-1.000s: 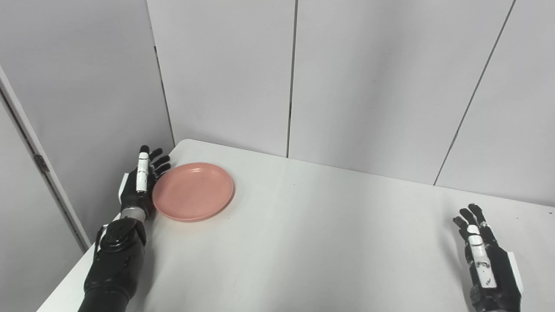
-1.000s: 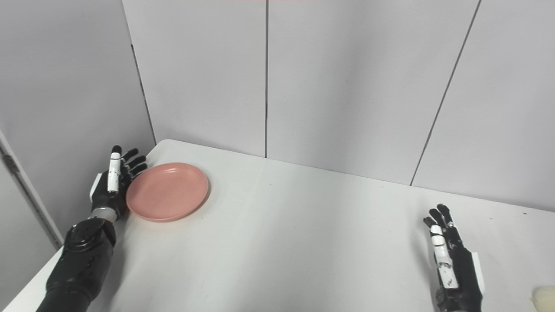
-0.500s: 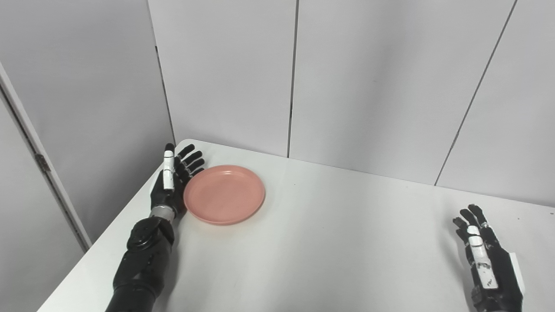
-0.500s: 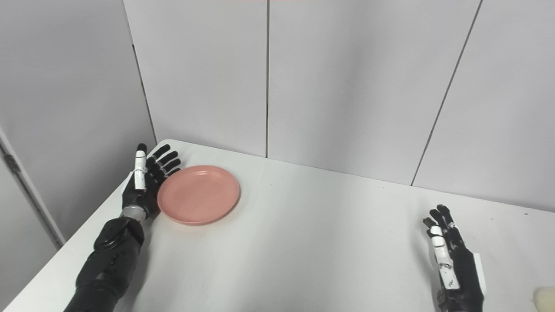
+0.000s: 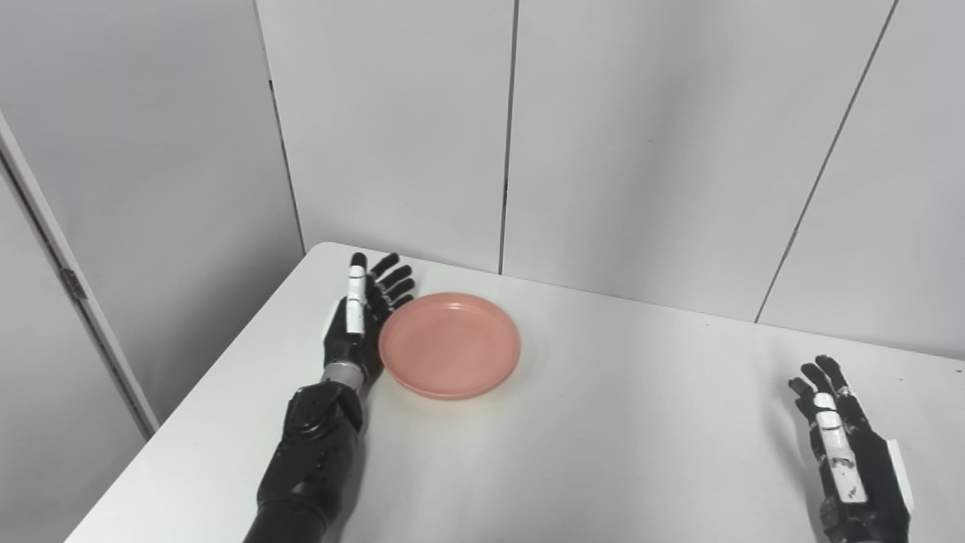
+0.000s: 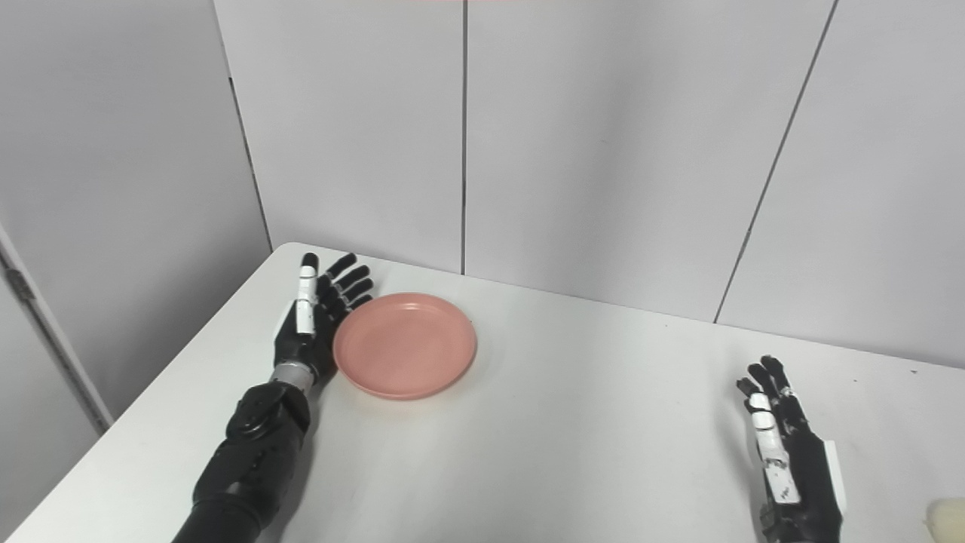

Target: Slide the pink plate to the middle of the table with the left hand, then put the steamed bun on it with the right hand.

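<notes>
Left eye view shows my left hand (image 5: 353, 332), fingers apart, flat against the pink plate (image 5: 450, 345), which has slid from the frame's left toward centre; more pushing likely. My right hand (image 5: 848, 452) waits, fingers spread, steamed bun (image 6: 946, 519) at lower right.

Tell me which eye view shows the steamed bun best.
The right eye view. Only there does the steamed bun appear, as a pale lump cut off at the bottom right corner, just right of the right hand. The left eye view shows none of it; its frame ends at the right hand.
</notes>
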